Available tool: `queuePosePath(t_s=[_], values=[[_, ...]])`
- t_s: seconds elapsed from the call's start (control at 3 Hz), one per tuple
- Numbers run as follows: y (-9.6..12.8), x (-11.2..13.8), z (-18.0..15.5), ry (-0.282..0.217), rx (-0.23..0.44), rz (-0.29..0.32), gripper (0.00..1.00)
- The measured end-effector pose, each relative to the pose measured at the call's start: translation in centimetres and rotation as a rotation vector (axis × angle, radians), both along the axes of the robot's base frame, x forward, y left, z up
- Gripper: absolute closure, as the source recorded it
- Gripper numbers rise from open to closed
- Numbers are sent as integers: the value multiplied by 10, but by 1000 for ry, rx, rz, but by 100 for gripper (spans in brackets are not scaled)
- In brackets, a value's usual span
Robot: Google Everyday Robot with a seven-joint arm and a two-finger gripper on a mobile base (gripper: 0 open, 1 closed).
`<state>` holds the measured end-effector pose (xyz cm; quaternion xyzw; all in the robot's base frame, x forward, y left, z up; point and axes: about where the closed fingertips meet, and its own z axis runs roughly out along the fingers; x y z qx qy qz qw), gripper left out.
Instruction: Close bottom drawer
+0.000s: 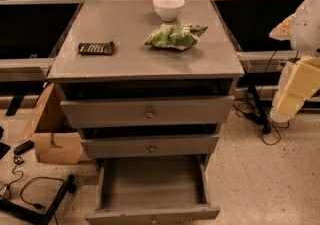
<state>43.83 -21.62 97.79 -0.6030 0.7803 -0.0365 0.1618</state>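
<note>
The bottom drawer of the grey cabinet is pulled far out toward me, showing a plain grey box with nothing in it. Its slim front panel sits at the lower edge of the view. My gripper, cream and yellow below a white arm, hangs at the right edge, level with the upper drawers. It is well to the right of the cabinet and touches nothing.
The top drawer and middle drawer stand slightly out. On the cabinet top lie a white bowl, a green chip bag and a dark snack bar. A cardboard box and cables lie left; more cables lie right.
</note>
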Motion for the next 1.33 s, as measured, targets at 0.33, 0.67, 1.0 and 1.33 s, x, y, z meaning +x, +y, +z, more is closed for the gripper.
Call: queuePosePath(t_s=[0.33, 0.67, 1.0, 1.33], values=[[0, 0, 0, 0, 0, 0, 0], [1, -5, -14, -6, -7, 0, 0], [-1, -18, -49, -17, -18, 26, 0], [-14, -34, -114, 14, -54, 19, 0]])
